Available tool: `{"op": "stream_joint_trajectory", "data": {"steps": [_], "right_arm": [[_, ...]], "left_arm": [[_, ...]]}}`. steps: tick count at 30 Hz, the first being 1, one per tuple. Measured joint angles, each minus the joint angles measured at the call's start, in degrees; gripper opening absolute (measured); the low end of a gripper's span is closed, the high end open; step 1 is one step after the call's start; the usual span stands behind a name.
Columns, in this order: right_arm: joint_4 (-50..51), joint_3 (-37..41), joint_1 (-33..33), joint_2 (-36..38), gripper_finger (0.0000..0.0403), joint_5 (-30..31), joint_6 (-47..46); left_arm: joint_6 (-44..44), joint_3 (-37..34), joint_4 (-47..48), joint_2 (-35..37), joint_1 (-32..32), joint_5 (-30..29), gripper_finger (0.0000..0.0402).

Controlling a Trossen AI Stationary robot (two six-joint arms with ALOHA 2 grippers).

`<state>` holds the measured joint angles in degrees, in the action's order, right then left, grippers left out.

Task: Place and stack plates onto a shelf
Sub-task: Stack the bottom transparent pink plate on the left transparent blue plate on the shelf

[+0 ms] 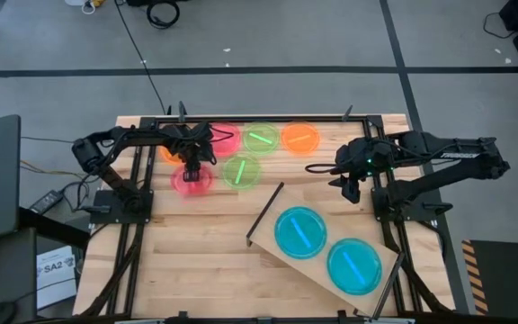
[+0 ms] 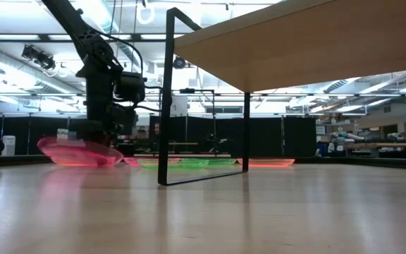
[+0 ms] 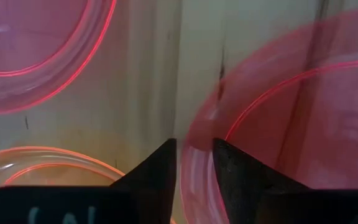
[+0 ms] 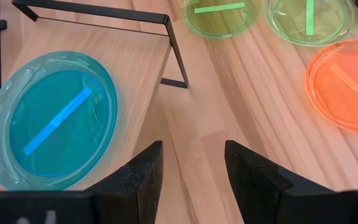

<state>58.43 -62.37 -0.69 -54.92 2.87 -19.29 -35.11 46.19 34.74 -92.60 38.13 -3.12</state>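
Note:
My left gripper [image 1: 192, 168] points straight down at the far rim of a pink plate [image 1: 192, 184] on the table's left side. In the left wrist view its fingers [image 3: 194, 162] stand a little apart, with that rim between them. A second pink plate [image 1: 226, 137] and an orange plate [image 1: 169, 153], half hidden by the arm, lie flat just beyond. Two green plates [image 1: 261, 137] [image 1: 241, 171] and another orange one [image 1: 300, 138] rest flat toward the far edge. The shelf [image 1: 286, 200] carries two blue plates [image 1: 299, 231] [image 1: 354, 265]. My right gripper [image 1: 347, 180] hangs open in the air. My left gripper comes from above with one finger [image 3: 232, 171] inside the pink plate and the other outside its rim [image 3: 197, 146]. Whether the fingers touch the rim I cannot tell. In the low view the plate [image 2: 69, 152] sits on the table, its left side looking slightly raised.
The shelf stands aslant at the near right on thin black legs [image 2: 164, 99], and its board [image 2: 316, 42] fills the top of the low view. Bare planks lie between the shelf and the plates. Black arm frames run along both table sides.

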Motion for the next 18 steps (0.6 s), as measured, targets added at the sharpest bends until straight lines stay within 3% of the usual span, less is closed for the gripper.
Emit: {"op": "stream_joint_trajectory", "data": {"steps": [10, 18], "right_arm": [[-0.02, 0.00, 0.00, 0.00, 0.0178, 0.00, -0.02], [-0.02, 0.00, -0.01, 0.00, 0.0178, 0.00, -0.02]], "left_arm": [[0.00, 0.00, 0.05, 0.02, 0.02, -0.12, 0.0037], [0.02, 0.02, 0.05, 0.09, 0.04, -0.16, 0.0013]]}}
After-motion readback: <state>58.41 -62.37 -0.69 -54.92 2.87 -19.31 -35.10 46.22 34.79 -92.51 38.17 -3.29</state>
